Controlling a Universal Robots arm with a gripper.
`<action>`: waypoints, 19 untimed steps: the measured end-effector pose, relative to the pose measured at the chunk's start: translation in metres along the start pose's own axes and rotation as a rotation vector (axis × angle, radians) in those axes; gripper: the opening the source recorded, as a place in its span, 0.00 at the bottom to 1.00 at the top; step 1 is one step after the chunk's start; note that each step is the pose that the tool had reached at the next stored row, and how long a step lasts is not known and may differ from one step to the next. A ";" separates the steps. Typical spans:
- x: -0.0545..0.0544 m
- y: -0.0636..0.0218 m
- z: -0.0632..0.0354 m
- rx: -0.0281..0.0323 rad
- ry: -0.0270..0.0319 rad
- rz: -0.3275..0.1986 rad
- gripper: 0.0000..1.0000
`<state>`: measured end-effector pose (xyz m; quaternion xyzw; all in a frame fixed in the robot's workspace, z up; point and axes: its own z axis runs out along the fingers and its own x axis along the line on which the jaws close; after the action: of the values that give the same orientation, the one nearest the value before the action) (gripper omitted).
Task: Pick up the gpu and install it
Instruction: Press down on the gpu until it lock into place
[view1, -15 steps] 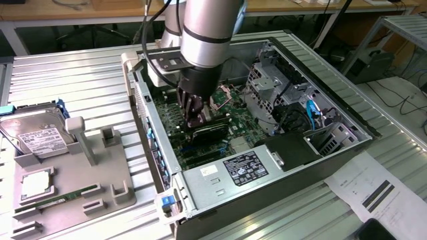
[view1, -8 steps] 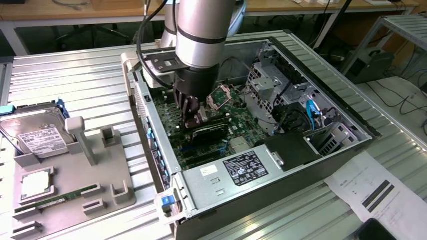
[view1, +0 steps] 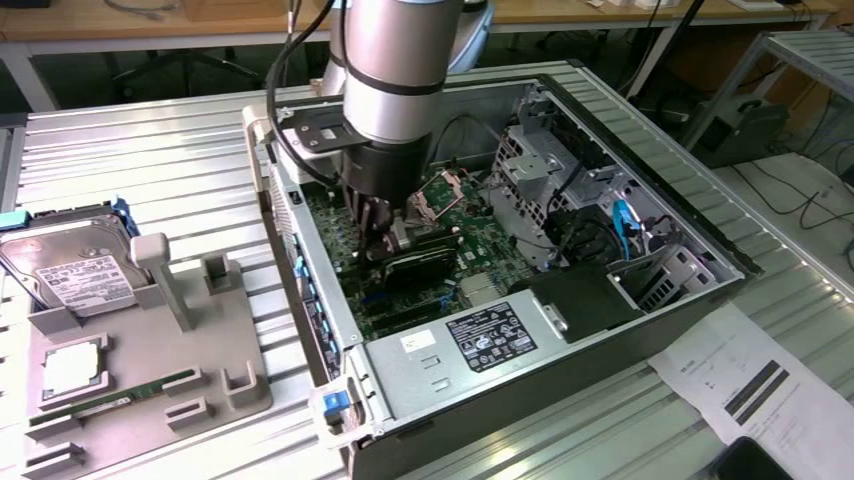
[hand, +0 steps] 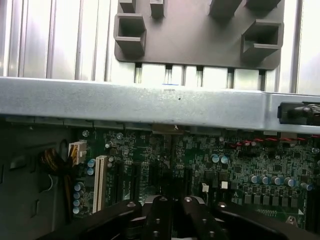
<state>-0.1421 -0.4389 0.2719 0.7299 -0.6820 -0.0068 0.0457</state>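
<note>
The gpu (view1: 416, 263), a flat black card, stands on edge low inside the open computer case (view1: 667, 215), over the green motherboard (view1: 461, 235) and its slots. My gripper (view1: 383, 232) reaches straight down into the case, and its fingers are shut at the card's upper edge near one end. In the wrist view the black fingers (hand: 157, 217) sit pressed together, with the motherboard (hand: 225, 160) and a white slot (hand: 101, 182) beyond them. The card's lower edge is hidden, so I cannot tell how deep it sits in a slot.
A grey parts holder (view1: 200, 340) on the exterior view's left carries a silver hard drive (view1: 67, 270), a processor (view1: 74, 365) and a green RAM stick (view1: 114, 400). The drive cage (view1: 534, 175) and power supply (view1: 487, 340) crowd the case. A paper sheet (view1: 747, 380) lies at the right.
</note>
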 end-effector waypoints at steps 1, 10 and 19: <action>0.000 0.0004 0.0009 -0.0001 0.0002 0.000 0.11; 0.000 0.0022 -0.0094 0.0012 -0.0021 0.000 0.11; 0.000 0.0022 -0.0096 0.0021 -0.0019 0.000 0.11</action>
<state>-0.1436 -0.4385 0.2817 0.7299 -0.6821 -0.0068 0.0443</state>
